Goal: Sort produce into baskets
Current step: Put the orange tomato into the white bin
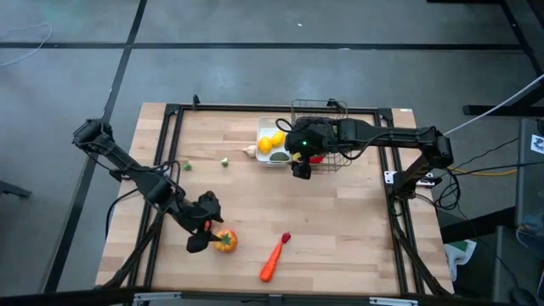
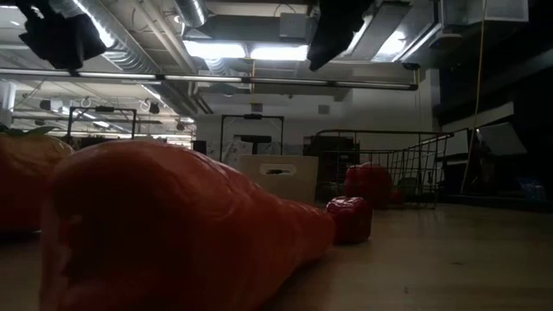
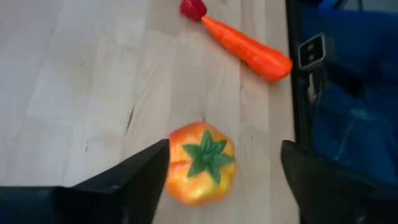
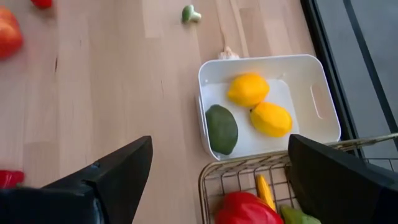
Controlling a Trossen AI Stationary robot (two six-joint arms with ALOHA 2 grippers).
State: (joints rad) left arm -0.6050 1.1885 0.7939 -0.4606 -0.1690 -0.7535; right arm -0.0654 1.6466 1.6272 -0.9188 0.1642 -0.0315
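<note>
I see the wooden surface [image 1: 340,229] with the wire basket [image 1: 333,136] at the far side holding a red pepper [image 4: 244,208]; the white tray [image 4: 317,106] touches it, with two lemons [image 4: 249,89] and a dark green piece [image 4: 222,128] inside. My right gripper [image 1: 300,166] hangs spread wide above both, empty. My left gripper [image 1: 201,238], fingers apart, hovers above the orange tomato [image 3: 200,162] near the front, not clamped. Carrot [image 1: 272,260] and small red chilli [image 1: 286,237] lie just beside.
</note>
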